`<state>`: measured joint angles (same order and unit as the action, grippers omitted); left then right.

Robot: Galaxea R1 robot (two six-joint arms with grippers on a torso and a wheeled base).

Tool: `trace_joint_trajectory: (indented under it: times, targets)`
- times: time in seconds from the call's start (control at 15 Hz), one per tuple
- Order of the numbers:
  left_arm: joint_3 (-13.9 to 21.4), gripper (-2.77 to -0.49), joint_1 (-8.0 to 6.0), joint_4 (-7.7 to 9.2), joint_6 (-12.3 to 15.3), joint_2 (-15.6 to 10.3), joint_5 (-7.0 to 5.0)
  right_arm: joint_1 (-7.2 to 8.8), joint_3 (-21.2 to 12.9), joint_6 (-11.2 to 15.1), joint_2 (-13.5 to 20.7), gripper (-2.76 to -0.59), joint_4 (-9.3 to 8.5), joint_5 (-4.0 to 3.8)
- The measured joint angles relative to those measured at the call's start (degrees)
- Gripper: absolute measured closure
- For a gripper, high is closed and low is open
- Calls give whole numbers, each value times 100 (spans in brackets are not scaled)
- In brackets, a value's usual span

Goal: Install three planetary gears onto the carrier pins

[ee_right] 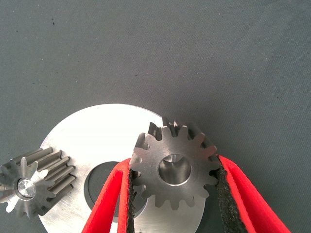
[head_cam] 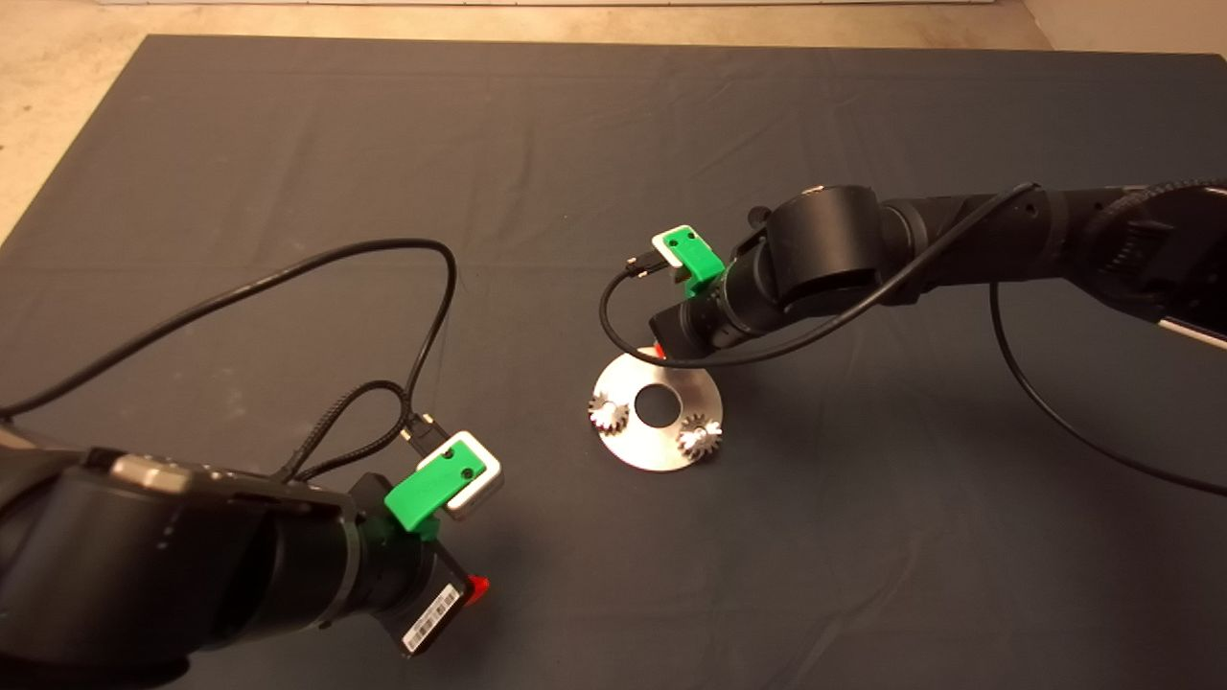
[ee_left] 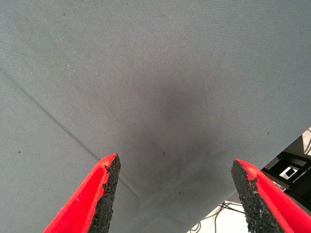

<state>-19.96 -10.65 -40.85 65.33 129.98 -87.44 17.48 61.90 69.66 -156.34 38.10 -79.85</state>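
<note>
My right gripper is shut on a planetary gear, gripping its toothed rim flat over the silver disc. In the head view the right gripper hangs over the far edge of the disc and hides this gear. Two more planetary gears sit on the disc's carrier pins. One of them shows a pin tip in its bore. Whether the held gear touches a pin I cannot tell. My left gripper is open over bare mat at the lower left.
The dark mat covers the table, with pale floor beyond its far and left edges. Black cables loop above the mat near both wrists. The left wrist view shows the mat's edge and a dark frame on the floor.
</note>
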Motion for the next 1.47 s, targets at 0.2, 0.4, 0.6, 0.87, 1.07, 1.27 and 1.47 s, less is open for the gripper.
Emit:
trace_joint_trajectory:
  times: [0.2, 0.4, 0.6, 0.87, 1.07, 1.27, 1.47]
  targets:
    - [0, -160, 0, 0, 0, -1, 1, -1, 0, 0, 0, -89, 0, 0]
    - [0, -160, 0, 0, 0, -1, 1, -1, 0, 0, -2, -89, 0, 2]
    - [0, -160, 0, 0, 0, -1, 1, -1, 0, -1, 0, -89, -42, 0]
    - [0, -160, 0, 0, 0, -1, 1, -1, 0, -9, -1, -89, -103, 0]
    - [0, -160, 0, 0, 0, -1, 1, -1, -1, -17, -2, -89, -105, 0]
    - [0, -160, 0, 0, 0, -1, 1, -3, -2, -17, -2, -89, -105, 0]
    - [0, -160, 0, 0, 0, -1, 1, -2, -13, -20, -2, -90, -105, 0]
